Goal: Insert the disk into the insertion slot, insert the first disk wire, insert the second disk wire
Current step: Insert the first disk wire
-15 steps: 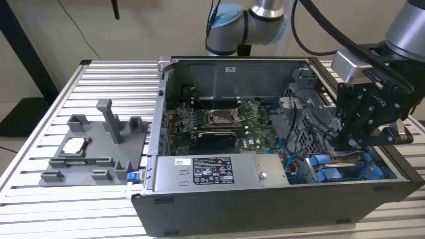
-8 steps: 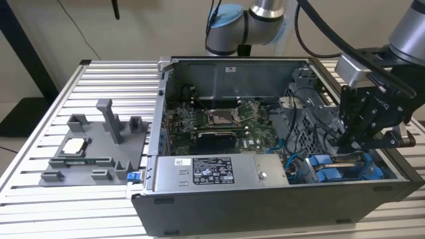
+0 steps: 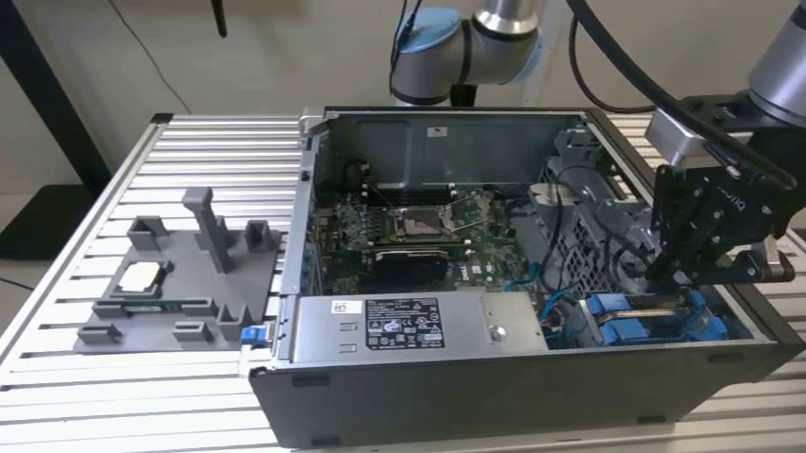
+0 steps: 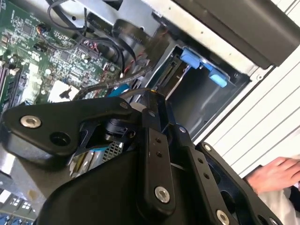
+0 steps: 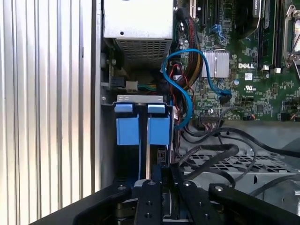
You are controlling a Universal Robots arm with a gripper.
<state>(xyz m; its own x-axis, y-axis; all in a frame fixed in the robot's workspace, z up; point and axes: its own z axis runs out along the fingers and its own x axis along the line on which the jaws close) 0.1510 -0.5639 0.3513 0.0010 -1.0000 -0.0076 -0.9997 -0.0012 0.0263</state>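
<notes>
Two bright blue carrier frames stand side by side in the grey drive cage (image 5: 139, 99), the insertion slot, at the case's front corner on the exterior view's right. The disk (image 5: 159, 131) sits down in it, its blue handles (image 3: 620, 317) level with the cage rim and also visible in the second wrist view (image 4: 201, 65). My gripper (image 3: 665, 278) hangs right over the disk's rear end. Its jaws are drawn together (image 5: 161, 171) on a black disk wire (image 4: 108, 93) that runs in from the motherboard side to the gripper's tip (image 4: 152, 96).
The open computer case lies on a slatted metal table. Beside the cage are the grey power-supply box (image 3: 422, 326), a looping blue cable (image 5: 185, 93) and black cables (image 5: 211, 154). A grey fixture tray (image 3: 176, 283) lies at the exterior view's left. A person's hand (image 4: 272, 176) rests outside the case.
</notes>
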